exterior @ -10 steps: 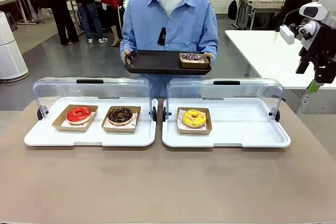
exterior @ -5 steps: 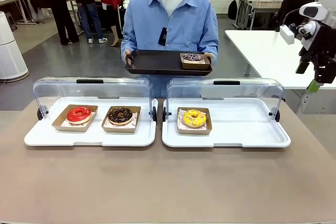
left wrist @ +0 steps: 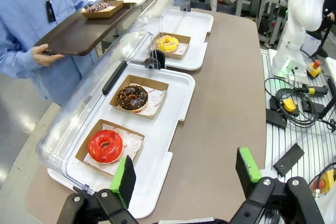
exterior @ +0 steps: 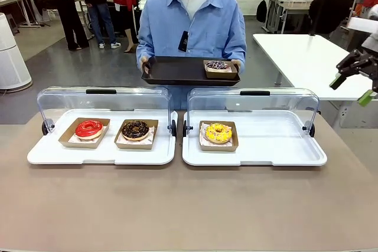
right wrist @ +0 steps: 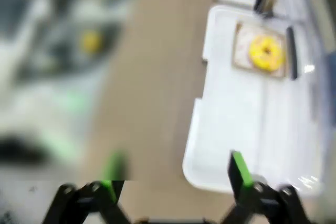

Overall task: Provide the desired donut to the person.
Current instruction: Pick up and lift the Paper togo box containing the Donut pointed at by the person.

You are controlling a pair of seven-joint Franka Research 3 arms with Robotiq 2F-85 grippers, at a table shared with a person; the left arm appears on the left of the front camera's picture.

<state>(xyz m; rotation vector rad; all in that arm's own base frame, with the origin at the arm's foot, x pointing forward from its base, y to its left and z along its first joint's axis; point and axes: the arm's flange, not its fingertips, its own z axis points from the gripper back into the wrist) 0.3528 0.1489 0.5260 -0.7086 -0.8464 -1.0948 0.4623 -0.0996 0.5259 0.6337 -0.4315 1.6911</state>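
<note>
We see the right gripper (exterior: 352, 88) at the far right edge of the front view. It is raised well above the table (exterior: 189, 205) and apart from both cases, fingers tilted down toward the picture's left, spread wide with nothing between them. Its wrist view is blurred, but we still make out the green pads standing far apart and bare.

In its own wrist view the left gripper (left wrist: 185, 174) hangs above the table's end, looking along the row of cases. Its jaws are fully apart and hold nothing.

The left case (exterior: 100, 153) has its clear lid tipped back, and in it the red donut (exterior: 88, 128) and the chocolate donut (exterior: 135, 129) sit side by side, each in a brown paper tray. The yellow donut (exterior: 218, 132) sits at the left end of the right case (exterior: 271, 149), whose lid is also up.

The person (exterior: 195, 22) stands at the far side, forearms bent, gripping a dark tray (exterior: 177, 70) level at waist height with a hand (exterior: 144, 63) at each end. A sprinkled donut (exterior: 217, 65) rests on that tray.
</note>
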